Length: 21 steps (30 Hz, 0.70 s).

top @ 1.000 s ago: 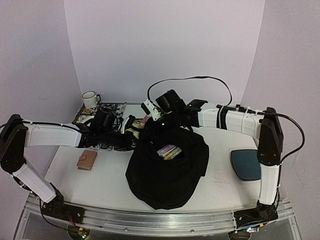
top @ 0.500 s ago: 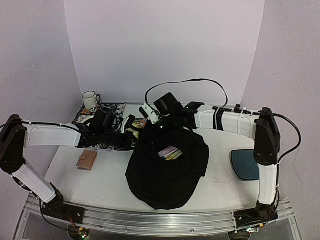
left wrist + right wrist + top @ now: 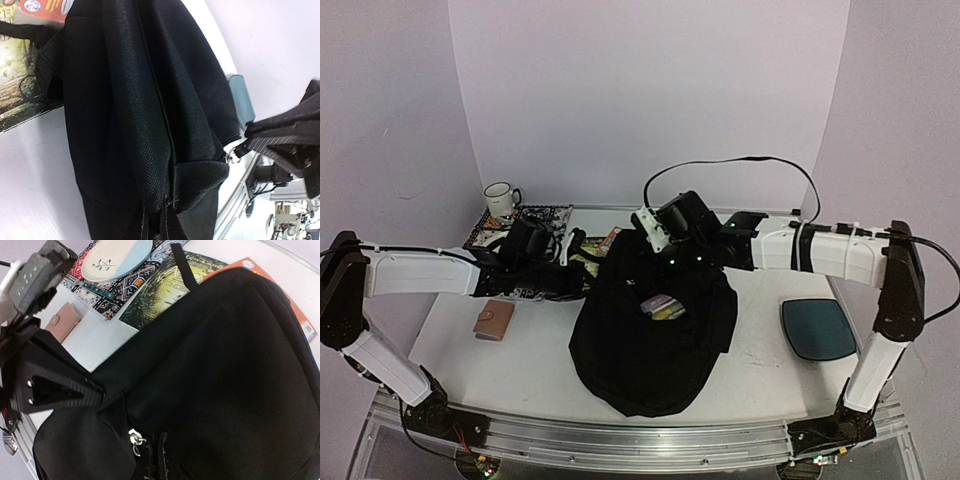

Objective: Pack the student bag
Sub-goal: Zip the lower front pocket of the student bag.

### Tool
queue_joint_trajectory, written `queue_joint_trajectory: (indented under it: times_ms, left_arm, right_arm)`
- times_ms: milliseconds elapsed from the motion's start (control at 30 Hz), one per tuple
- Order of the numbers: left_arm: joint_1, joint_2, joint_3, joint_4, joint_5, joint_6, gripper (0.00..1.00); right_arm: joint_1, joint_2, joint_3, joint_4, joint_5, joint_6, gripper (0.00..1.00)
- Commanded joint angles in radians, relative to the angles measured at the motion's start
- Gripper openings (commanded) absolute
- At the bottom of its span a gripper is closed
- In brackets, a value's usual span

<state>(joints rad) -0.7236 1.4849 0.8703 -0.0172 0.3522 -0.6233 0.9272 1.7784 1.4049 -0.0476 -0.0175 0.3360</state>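
The bag [image 3: 650, 350] lies slumped mid-table [image 3: 760, 375], its mouth open. My left gripper [image 3: 582, 285] is clamped tight on its left rim. My right gripper [image 3: 660, 262] is pinched closed on the far rim, beside the zipper pull [image 3: 134, 436].

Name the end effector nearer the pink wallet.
Left. The left end effector grips the student bag just right of the pink wallet; the right end effector holds the bag farther right.
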Motion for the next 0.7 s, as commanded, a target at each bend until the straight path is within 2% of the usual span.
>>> queue_joint_trajectory:
  times_ms: [0,233,667]
  left_arm:
    - [0.021,-0.071,-0.016,0.026,-0.114,-0.064,0.00]
    - [0.024,-0.094,-0.049,0.064,-0.094,-0.123,0.00]
    - [0.097,-0.158,-0.176,0.113,-0.106,-0.238,0.00]
  right_arm:
    - [-0.004,-0.102,-0.124,0.012,0.147,0.062,0.00]
    - [-0.005,-0.133,-0.257,0.089,0.155,0.115,0.00]
    - [-0.046,-0.285,-0.531,0.101,0.312,0.220,0.00]
